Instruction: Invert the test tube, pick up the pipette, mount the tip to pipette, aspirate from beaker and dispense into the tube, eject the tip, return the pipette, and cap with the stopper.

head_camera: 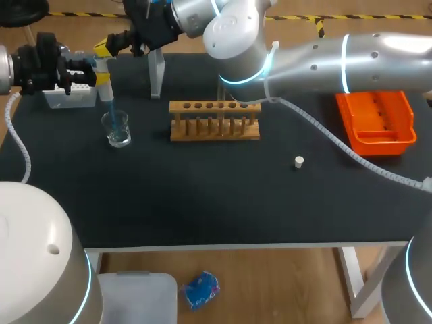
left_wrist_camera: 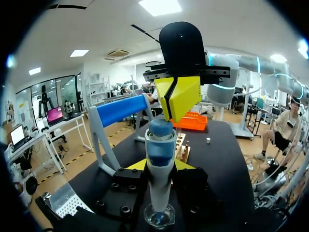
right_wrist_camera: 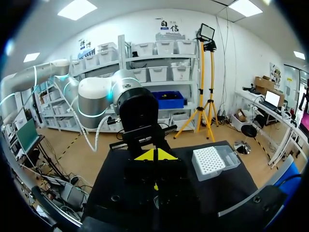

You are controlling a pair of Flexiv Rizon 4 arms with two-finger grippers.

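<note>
My left gripper (head_camera: pixel 100 73) is shut on the white and blue pipette (head_camera: pixel 106 89), holding it upright at the table's back left. The pipette's tip points down into the glass beaker (head_camera: pixel 117 129). In the left wrist view the pipette (left_wrist_camera: pixel 160 164) stands between my yellow fingertips (left_wrist_camera: pixel 137 166), with the beaker (left_wrist_camera: pixel 159 216) right under it. My right arm reaches across from the right. Its gripper (head_camera: pixel 102 48) is shut, and its yellow tips (left_wrist_camera: pixel 178 96) rest on the pipette's blue top button (left_wrist_camera: pixel 161 127). The white stopper (head_camera: pixel 299 161) lies on the mat, right of the middle.
A wooden tube rack (head_camera: pixel 214 120) stands mid-table. A white tip box (head_camera: pixel 67 98) sits at the far left behind my left gripper. The pipette stand (head_camera: pixel 156 73) rises at the back. An orange tray (head_camera: pixel 375 123) sits at the right.
</note>
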